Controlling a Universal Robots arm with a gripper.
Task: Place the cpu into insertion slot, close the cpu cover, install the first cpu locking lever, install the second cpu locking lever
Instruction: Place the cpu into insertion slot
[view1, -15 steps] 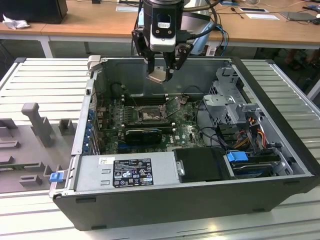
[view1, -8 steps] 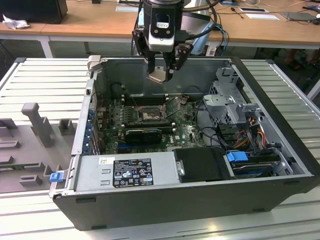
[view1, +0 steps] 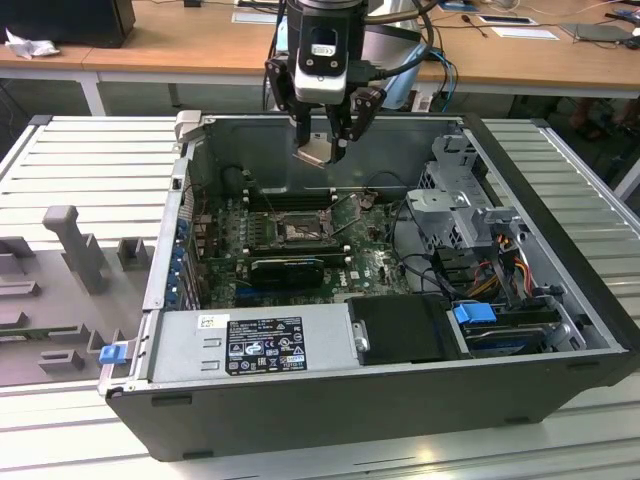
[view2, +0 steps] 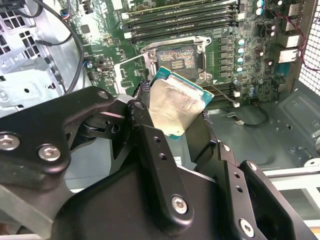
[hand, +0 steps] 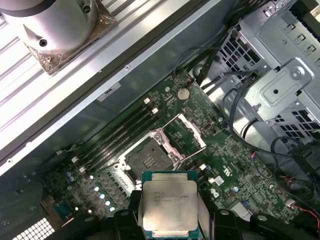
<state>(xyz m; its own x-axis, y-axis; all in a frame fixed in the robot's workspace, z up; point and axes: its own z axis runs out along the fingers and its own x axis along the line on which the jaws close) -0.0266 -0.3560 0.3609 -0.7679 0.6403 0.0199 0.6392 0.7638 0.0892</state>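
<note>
Pinching the cpu (view2: 175, 107) by its edges between the fingers (view2: 142, 120), tilted, well above the insertion slot (view1: 297, 232), at its 12 o'clock in the exterior view. Best levelled, squared to socket, clear of the raised cpu cover (hand: 185, 131).

Wooden desk (view1: 200, 45) behind (papers (view1: 525, 32) atop); ribbed grey table (view1: 90, 150) below.

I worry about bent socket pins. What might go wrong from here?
The gripper pinches the cpu by its edges, up above the board; a slip would likely drop it there. The cpu looks tilted in the second wrist view, so it may seat skewed in the insertion slot. The raised cpu cover beside the slot could catch it.
</note>
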